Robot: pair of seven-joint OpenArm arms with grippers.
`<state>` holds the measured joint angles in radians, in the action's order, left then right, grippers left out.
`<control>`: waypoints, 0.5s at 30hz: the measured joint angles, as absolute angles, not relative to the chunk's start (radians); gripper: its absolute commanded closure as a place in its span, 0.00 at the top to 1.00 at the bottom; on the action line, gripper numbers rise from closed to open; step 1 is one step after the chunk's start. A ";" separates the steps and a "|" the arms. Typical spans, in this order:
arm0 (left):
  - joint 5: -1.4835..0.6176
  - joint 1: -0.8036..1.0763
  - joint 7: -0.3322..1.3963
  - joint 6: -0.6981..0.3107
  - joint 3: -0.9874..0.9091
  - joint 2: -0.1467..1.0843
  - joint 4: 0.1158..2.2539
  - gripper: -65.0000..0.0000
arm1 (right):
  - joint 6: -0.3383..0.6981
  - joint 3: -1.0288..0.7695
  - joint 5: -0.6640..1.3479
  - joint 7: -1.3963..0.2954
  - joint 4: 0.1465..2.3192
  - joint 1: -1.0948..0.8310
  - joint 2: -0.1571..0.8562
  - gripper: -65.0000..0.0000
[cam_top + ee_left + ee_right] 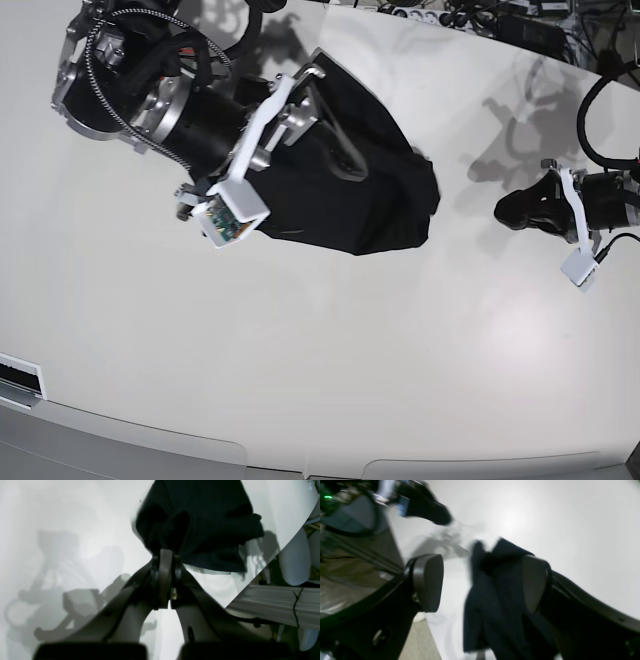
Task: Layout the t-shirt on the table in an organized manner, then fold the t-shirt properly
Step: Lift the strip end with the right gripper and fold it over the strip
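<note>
White table (330,380), right pincer (482,583) spread over black t-shirt (350,200), left pincer (163,555) shut and empty beside it.

Right hand (482,585): pads (427,582) spread wide, reaching toward 2 o'clock; left hand (163,562): pads pressed together, clamped.

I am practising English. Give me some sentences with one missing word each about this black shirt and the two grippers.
1. The crumpled t-shirt lies on the white ___.
2. The colour of the t-shirt is ___.
3. The right gripper is over the t-shirt and its jaws are wide ___.
4. The left gripper is apart from the t-shirt in the base view, and its jaws are ___.

Missing words: table; black; open; shut
</note>
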<state>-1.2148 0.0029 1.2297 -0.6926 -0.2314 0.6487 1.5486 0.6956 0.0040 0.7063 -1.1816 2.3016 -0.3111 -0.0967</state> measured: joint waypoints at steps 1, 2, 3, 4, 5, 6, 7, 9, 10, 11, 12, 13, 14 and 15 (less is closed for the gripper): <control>-1.215 0.003 1.230 -0.693 -0.231 0.649 1.549 0.00 | 0.696 -0.003 0.707 -1.187 2.302 -0.313 -0.091 0.76; -1.214 0.003 1.230 -0.693 -0.231 0.649 1.549 0.00 | 0.696 -0.010 0.707 -1.187 2.302 -0.315 -0.086 0.76; -1.216 0.003 1.230 -0.693 -0.231 0.648 1.549 0.00 | 0.696 -0.015 0.707 -1.186 2.300 -0.316 -0.083 0.76; -1.224 0.003 1.230 -0.693 -0.231 0.649 1.549 0.00 | 0.696 -0.016 0.707 -1.186 2.295 -0.317 -0.078 0.76; -1.235 0.003 1.230 -0.693 -0.231 0.649 1.549 0.00 | 0.696 -0.016 0.712 -1.186 2.288 -0.322 -0.072 0.76; -1.242 0.003 1.230 -0.693 -0.231 0.649 1.549 0.00 | 0.696 -0.011 0.731 -1.185 2.275 -0.328 -0.064 0.76; -1.242 0.003 1.230 -0.693 -0.231 0.649 1.549 0.00 | 0.696 0.000 0.736 -1.185 2.262 -0.335 -0.053 0.76; -1.246 0.003 1.230 -0.693 -0.231 0.648 1.549 0.00 | 0.696 0.025 0.730 -1.187 2.238 -0.344 -0.034 0.76; -1.248 0.003 1.230 -0.693 -0.231 0.649 1.549 0.00 | 0.694 0.037 0.726 -1.187 2.227 -0.345 -0.025 0.76; -1.248 0.003 1.230 -0.693 -0.231 0.649 1.549 0.00 | 0.693 0.050 0.710 -1.187 2.221 -0.344 -0.020 0.76; -1.248 0.003 1.230 -0.693 -0.231 0.648 1.549 0.00 | 0.693 0.064 0.699 -1.187 2.218 -0.344 -0.019 0.76; -1.248 0.003 1.230 -0.693 -0.231 0.648 1.549 0.00 | 0.693 0.080 0.695 -1.187 2.218 -0.344 -0.017 0.76; -1.249 0.003 1.230 -0.693 -0.231 0.649 1.549 0.00 | 0.693 0.097 0.688 -1.187 2.218 -0.344 -0.015 0.76; -1.250 0.003 1.230 -0.693 -0.231 0.649 1.549 0.00 | 0.693 0.116 0.669 -1.186 2.218 -0.344 -0.014 0.76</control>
